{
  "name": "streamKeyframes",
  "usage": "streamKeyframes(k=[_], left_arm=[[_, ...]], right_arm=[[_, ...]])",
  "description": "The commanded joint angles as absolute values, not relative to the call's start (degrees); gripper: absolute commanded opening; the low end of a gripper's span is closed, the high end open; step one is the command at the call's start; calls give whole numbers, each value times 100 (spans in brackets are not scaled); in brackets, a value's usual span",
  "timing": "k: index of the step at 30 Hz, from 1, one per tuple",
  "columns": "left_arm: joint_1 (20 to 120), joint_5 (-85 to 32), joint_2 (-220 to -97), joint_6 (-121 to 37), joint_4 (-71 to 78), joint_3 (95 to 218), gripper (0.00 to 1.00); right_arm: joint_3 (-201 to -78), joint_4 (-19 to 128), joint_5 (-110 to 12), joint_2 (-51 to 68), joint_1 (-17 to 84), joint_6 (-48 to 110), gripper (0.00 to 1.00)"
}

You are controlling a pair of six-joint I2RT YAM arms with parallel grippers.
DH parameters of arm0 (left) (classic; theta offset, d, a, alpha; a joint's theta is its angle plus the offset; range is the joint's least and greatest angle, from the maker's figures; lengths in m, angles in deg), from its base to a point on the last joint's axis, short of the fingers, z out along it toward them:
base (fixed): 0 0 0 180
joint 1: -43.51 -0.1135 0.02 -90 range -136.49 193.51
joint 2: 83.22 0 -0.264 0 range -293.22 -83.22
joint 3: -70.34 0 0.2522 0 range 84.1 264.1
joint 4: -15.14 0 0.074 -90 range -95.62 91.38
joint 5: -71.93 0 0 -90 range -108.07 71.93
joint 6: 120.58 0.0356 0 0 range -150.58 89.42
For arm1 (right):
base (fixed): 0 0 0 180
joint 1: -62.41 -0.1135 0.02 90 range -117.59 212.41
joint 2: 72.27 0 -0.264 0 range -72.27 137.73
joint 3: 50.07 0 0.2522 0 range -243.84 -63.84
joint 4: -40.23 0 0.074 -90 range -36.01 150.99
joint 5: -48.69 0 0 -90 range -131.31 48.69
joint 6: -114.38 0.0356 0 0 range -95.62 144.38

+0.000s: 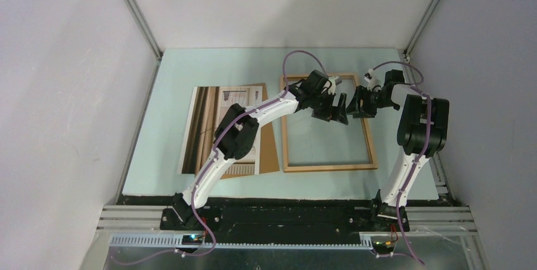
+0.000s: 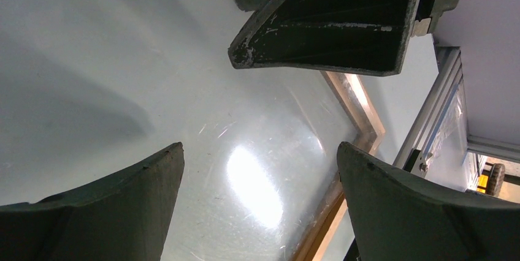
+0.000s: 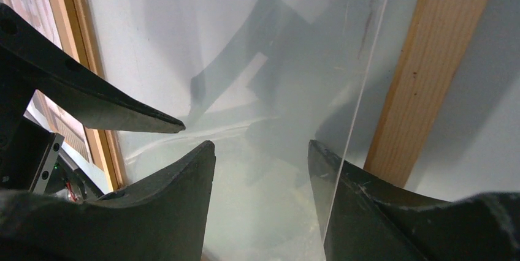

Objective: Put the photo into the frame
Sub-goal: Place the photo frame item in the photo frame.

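Note:
The thin wooden frame (image 1: 328,167) lies flat right of centre. A glossy clear pane (image 2: 257,181) covers its opening. The photo (image 1: 206,127) lies picture side up to the left of the frame, under my left arm. My left gripper (image 1: 337,110) is open and empty, low over the pane near the frame's far end; its wrist view (image 2: 260,151) shows a frame corner (image 2: 368,133). My right gripper (image 1: 358,102) is open, facing the left one. In its wrist view (image 3: 260,146) the pane's edge (image 3: 368,83) crosses its right finger (image 3: 368,212), beside the frame's rail (image 3: 423,59).
A plain brown backing board (image 1: 270,149) lies under the photo's right side. Grey walls and aluminium rails (image 1: 136,10) bound the mat on three sides. The right arm's finger (image 2: 325,28) fills the top of the left wrist view.

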State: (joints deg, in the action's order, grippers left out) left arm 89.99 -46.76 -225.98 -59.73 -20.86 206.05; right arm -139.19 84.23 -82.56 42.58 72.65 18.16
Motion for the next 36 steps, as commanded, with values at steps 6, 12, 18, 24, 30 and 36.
streamKeyframes(k=[6, 12, 18, 24, 30, 36], left_arm=[[8954, -4707, -22630, -6011, -2031, 20710, 99], [8946, -4699, -22632, -6007, -2026, 20717, 99], [8935, -4688, -22610, -5993, -2031, 20704, 99], [8915, -4684, -22595, -5993, -2031, 20724, 99], [8921, -4697, -22511, -5978, -2050, 20729, 99], [8921, -4663, -22309, -5896, -2135, 20742, 100]], right_arm=[[-14207, 8657, -7903, 3896, 7393, 1543, 62], [-14284, 8764, -7771, 3713, 7499, 1440, 62], [-14398, 8886, -7667, 3484, 7623, 1343, 62], [-14451, 8977, -7585, 3278, 7697, 1252, 62], [-14391, 9013, -7548, 3112, 7749, 1243, 62], [-14109, 8876, -7373, 2953, 7753, 1173, 62]])
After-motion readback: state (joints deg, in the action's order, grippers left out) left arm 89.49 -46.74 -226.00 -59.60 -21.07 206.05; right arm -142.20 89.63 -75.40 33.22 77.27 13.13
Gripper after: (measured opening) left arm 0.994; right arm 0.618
